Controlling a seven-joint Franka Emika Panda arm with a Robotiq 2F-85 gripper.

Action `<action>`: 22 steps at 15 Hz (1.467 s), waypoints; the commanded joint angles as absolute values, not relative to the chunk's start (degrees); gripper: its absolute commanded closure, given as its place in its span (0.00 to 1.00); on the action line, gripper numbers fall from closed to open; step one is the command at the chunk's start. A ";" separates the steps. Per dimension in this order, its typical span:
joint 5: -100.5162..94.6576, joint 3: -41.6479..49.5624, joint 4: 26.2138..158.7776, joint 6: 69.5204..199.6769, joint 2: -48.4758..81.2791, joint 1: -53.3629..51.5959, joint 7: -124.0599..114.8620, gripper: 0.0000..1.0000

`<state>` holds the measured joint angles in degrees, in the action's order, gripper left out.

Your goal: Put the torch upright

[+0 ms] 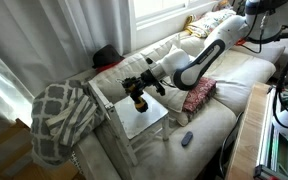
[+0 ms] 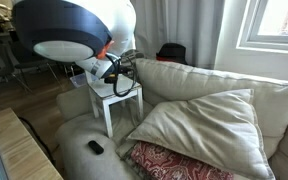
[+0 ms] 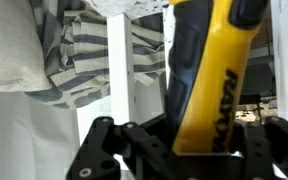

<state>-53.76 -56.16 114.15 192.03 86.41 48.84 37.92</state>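
Observation:
My gripper (image 1: pixel 137 90) is shut on the torch (image 1: pixel 139 101), holding it over the small white chair (image 1: pixel 149 122). In the wrist view the torch (image 3: pixel 209 80) fills the right half, a yellow body with black trim and lettering, clamped between my gripper's black fingers (image 3: pixel 189 145). In an exterior view the torch hangs roughly upright from the gripper, its lower end close to the seat; I cannot tell whether it touches. In an exterior view the gripper (image 2: pixel 119 68) sits above the chair (image 2: pixel 124 97), and the torch is mostly hidden by the arm.
A striped blanket (image 1: pixel 64 112) lies beside the chair. A beige sofa (image 1: pixel 219 100) holds a red patterned cushion (image 1: pixel 198 94), a large beige cushion (image 2: pixel 204 125) and a small flat dark remote-like object (image 1: pixel 186 138), which also shows in an exterior view (image 2: pixel 95 147).

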 commanded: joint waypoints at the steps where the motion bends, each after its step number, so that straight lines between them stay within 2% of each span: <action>1: -53.76 -56.18 115.06 192.12 86.18 49.08 38.13 0.80; 3: -53.76 -56.26 115.85 192.16 85.67 49.15 38.16 0.80; 4: -53.76 -56.31 115.89 192.16 85.62 49.15 38.16 0.95; 11: -58.15 -55.04 119.40 202.51 85.66 47.79 38.02 0.95; 22: -64.53 -45.05 108.89 218.74 85.69 39.82 34.34 0.95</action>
